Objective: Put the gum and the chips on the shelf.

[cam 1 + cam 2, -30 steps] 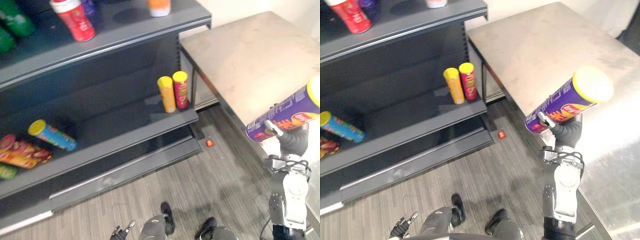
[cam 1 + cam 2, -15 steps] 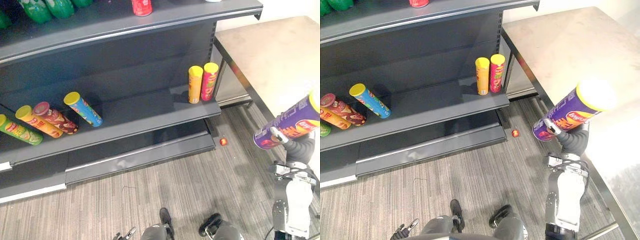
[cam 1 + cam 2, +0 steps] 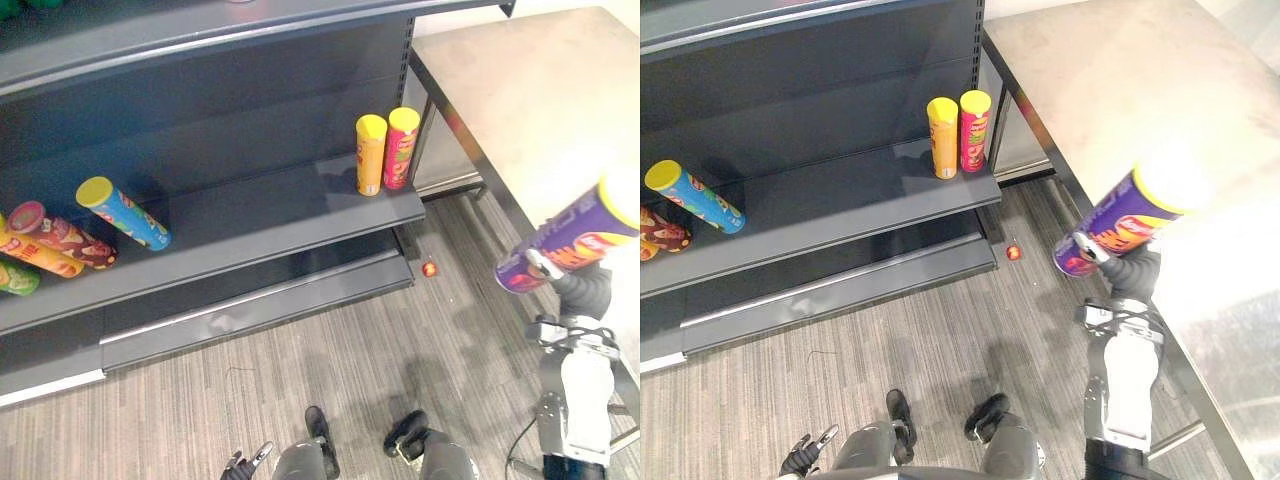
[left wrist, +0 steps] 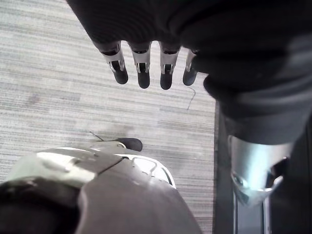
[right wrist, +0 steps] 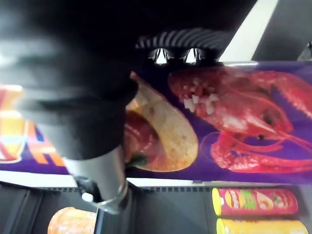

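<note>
Shop setting, dark retail shelf (image 3: pixel 262 214), stocked chip cans (image 3: pixel 370 155)

Dark grey metal shelving unit (image 3: pixel 260 215), tiered boards. Grey striped carpet floor (image 3: pixel 340 360). Pale metal-topped table (image 3: pixel 520 90) just beside the unit's right end.

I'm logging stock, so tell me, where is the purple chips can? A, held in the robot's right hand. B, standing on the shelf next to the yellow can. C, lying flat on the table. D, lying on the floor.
A: the right hand has its fingers curled round the purple chips can, which is held tilted in the air.
</note>
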